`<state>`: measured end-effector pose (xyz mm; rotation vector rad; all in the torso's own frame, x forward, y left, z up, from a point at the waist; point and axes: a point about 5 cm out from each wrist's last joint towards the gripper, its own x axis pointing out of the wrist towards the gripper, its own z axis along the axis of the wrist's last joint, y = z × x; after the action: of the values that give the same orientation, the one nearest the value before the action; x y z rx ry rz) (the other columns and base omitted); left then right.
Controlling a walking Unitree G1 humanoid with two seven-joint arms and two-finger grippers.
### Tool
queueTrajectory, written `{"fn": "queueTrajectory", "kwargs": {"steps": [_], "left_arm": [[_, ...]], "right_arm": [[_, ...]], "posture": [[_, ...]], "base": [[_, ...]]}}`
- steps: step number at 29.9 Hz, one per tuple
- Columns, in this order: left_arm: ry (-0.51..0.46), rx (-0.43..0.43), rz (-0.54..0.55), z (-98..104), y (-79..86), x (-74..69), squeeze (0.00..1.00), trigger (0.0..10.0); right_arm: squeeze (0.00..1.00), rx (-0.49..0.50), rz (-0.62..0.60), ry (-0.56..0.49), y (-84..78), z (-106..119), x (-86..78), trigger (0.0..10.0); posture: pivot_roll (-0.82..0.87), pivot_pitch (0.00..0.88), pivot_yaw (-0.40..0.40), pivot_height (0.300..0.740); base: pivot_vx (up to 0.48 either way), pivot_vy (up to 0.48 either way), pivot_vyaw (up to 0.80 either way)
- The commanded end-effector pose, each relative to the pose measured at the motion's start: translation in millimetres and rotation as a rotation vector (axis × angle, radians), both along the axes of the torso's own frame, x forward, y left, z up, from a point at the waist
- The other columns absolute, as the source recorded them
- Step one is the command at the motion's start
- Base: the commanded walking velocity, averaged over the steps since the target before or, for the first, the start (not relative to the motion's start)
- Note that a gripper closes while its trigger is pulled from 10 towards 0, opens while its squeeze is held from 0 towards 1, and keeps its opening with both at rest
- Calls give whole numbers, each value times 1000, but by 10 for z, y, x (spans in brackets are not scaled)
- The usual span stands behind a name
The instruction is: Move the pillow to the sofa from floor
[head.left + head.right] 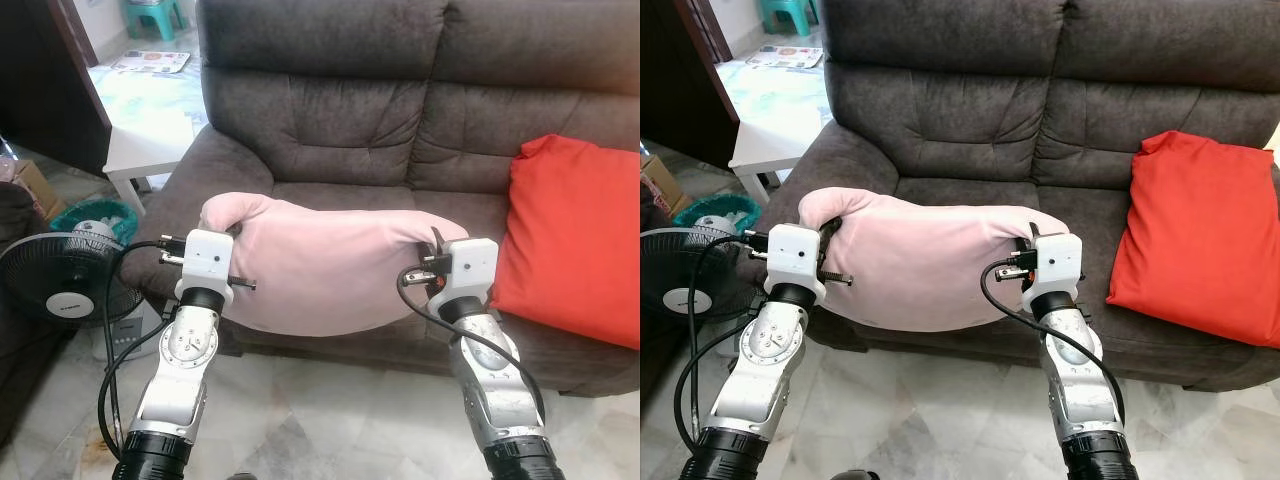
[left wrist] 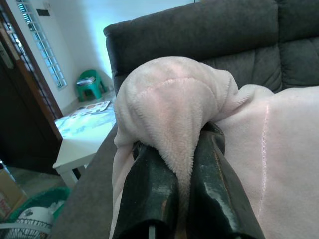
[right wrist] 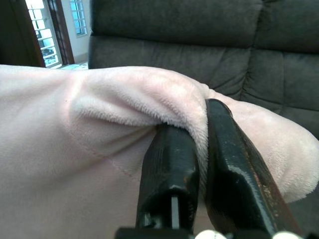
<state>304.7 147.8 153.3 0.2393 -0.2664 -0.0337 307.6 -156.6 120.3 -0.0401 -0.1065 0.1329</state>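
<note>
left end effector [image 2: 182,149] clamped on pillow [image 1: 330,265] | right end effector [image 3: 202,144] likewise | fingertips buried in plush

Pale marbled tile floor [image 1: 330,420]. Low white table [image 1: 150,140] at left, dark wooden door [image 1: 50,80] beside, green plastic stool [image 1: 155,15] beyond. Black standing fan [image 1: 60,275], teal basket [image 1: 95,215]. Louvred window [image 2: 37,42], bright daylight.
</note>
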Motion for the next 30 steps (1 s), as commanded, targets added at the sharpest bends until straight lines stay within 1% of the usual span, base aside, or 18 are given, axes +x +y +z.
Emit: {"fn": "queueTrajectory", "kwargs": {"steps": [1,3,5,12,15,18,23,25,30], "left_arm": [[-67,11,-15,158,-8,6,0,10000],[-65,13,-15,155,-13,4,0,10000],[-57,10,-10,142,-7,8,0,10000],[-48,1,-14,135,-4,7,0,10000],[-49,-2,-13,135,-2,7,0,10000],[-50,-1,-14,139,-8,10,0,10000],[-56,-4,-14,154,-15,17,0,10000],[-57,-2,-12,158,-9,19,0,10000],[-59,0,-9,168,0,23,0,10000]], "right_arm": [[0,10,8,-124,23,255,13,10000],[0,0,19,-136,40,265,11,10000],[0,30,15,-131,44,263,12,10000],[0,32,-19,-131,-27,262,13,10000],[0,13,-14,-124,-30,263,11,10000],[0,-1,-4,-140,-22,280,6,10000],[0,3,9,-152,3,302,2,10000],[0,28,8,-143,5,299,4,10000],[0,26,3,-148,-2,317,15,10000]], "posture": [[128,43,-20,740],[129,43,-19,740],[130,44,-20,740],[128,49,-20,740],[126,47,-20,740],[128,47,-20,740],[128,46,-20,740],[132,48,-21,740],[132,52,-20,740]], "base": [[0,0,769],[276,0,769],[334,0,656],[365,0,0],[393,0,0],[408,0,0],[422,0,724],[422,0,0],[425,0,0]]}}
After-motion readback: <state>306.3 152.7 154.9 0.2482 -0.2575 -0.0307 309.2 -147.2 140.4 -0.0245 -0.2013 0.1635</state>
